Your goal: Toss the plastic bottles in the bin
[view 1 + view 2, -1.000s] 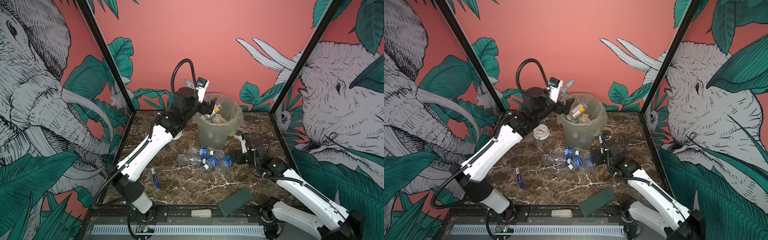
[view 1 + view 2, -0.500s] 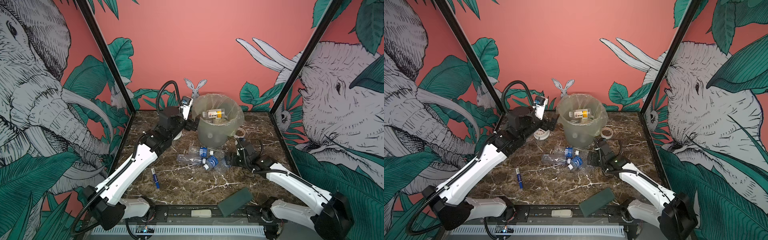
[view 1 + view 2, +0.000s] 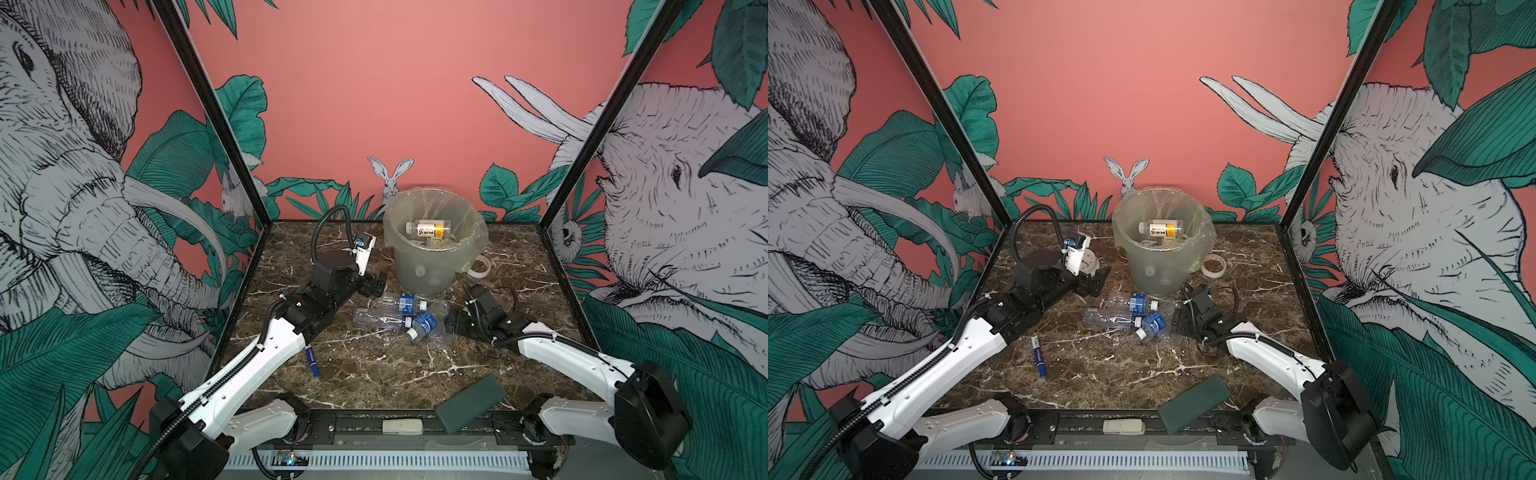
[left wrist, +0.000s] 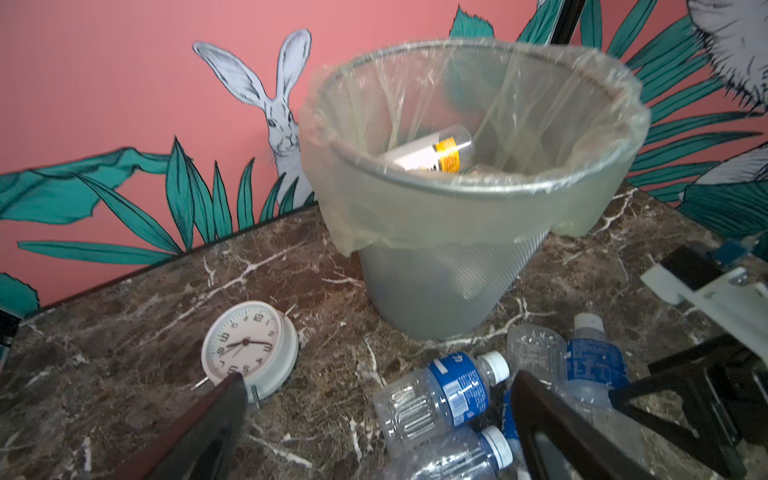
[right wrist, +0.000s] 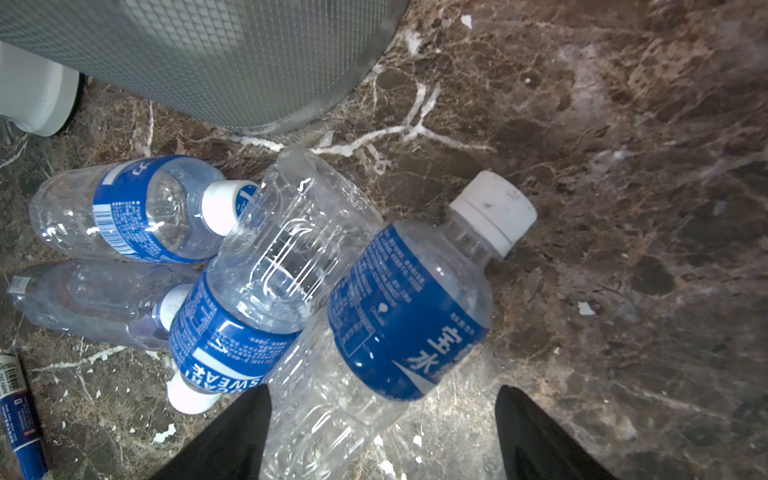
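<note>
— Down from above the bin (image 3: 419, 270), the left gripper (image 3: 379, 283) now hangs low beside it?
— Yes, jaws wide, empty. Bin's at the table's (image 3: 374, 374) back edge, one plastic bottle (image 3: 428, 228) visible inside.
— And the right gripper (image 5: 382, 397)?
— Spread apart, nothing clamped; nearest of the plastic bottles (image 5: 291, 270) heaped before the bin lies between its fingers (image 5: 232, 440).

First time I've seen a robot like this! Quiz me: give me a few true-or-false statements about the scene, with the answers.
1. A white-and-yellow-labelled bottle lies inside the bin. True.
2. The left gripper grips a bottle. False: its jaws are open and empty.
3. The clock sits in the bin. False: it lies on the table beside the bin.
4. Several clear bottles lie on the table in front of the bin. True.
5. The right gripper is open. True.
</note>
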Controlling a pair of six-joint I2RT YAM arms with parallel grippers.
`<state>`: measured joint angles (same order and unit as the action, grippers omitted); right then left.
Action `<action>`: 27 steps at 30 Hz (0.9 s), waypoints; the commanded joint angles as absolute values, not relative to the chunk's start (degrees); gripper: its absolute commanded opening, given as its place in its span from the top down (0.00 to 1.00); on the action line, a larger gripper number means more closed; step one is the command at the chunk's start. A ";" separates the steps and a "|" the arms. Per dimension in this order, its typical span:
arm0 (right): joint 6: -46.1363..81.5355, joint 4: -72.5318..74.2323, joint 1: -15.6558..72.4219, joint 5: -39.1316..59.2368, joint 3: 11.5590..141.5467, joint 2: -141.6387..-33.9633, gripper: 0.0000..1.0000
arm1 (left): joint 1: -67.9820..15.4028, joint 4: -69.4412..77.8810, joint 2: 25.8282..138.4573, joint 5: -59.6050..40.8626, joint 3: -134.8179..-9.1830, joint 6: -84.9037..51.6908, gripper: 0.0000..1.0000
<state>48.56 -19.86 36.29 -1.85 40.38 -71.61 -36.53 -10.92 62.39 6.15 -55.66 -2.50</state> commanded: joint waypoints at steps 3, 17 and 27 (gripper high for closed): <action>50.51 -17.05 36.56 -1.77 39.99 -73.93 0.14 | -36.19 -8.72 60.73 3.76 -50.87 -6.63 0.01; 48.49 -21.20 36.48 -4.64 41.04 -76.76 0.14 | -36.14 -8.70 60.29 2.24 -43.93 -9.09 0.00; 44.48 -26.39 36.12 -7.32 41.70 -76.17 0.17 | -36.19 -7.04 61.52 0.22 -41.07 -11.37 0.01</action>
<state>46.65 -21.15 36.34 -4.36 40.99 -76.38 -36.42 -8.82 61.80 1.50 -42.15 -9.76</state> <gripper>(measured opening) 0.836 0.994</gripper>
